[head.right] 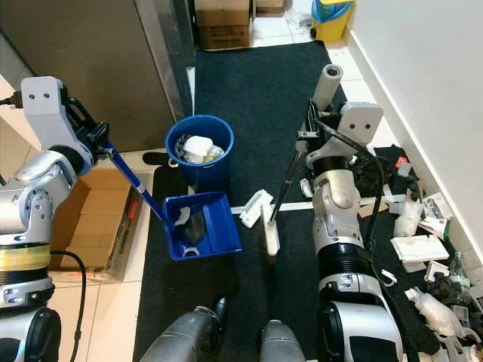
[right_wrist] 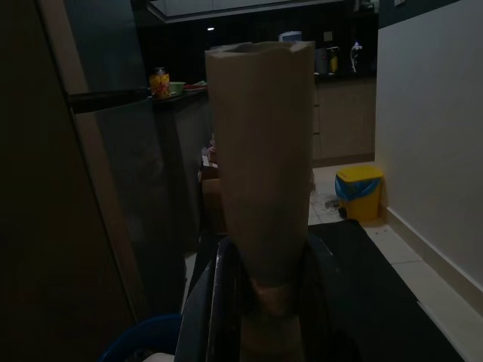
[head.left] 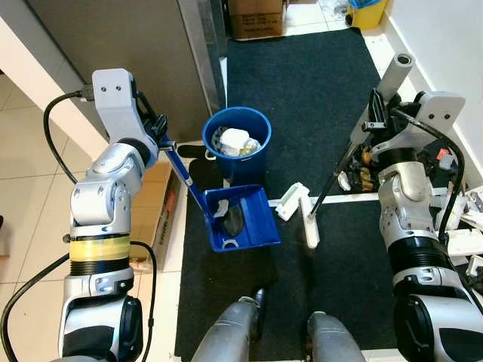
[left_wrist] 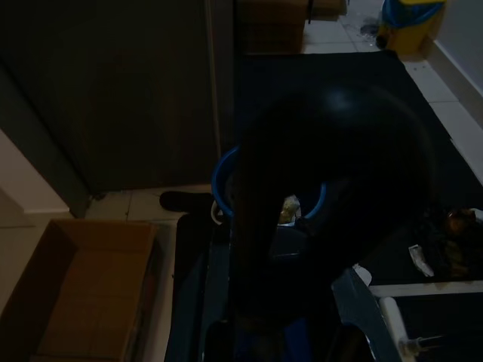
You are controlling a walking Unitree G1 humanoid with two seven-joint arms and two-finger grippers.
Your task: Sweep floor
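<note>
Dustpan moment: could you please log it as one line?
left end effector: grips blue dustpan handle | dustpan: holds debris, before blue bin | right end effector: grips broom

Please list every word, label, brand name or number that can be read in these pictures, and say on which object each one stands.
No text can be read in these pictures.
Cardboard box beside the left arm: red print on its side, too blurred to read.
Cardboard box at the far end of the mat: a dark mark, too small to read.
White packages by the wall: print too small to read.
Blue dustpan, blue bucket: no label visible.
</note>
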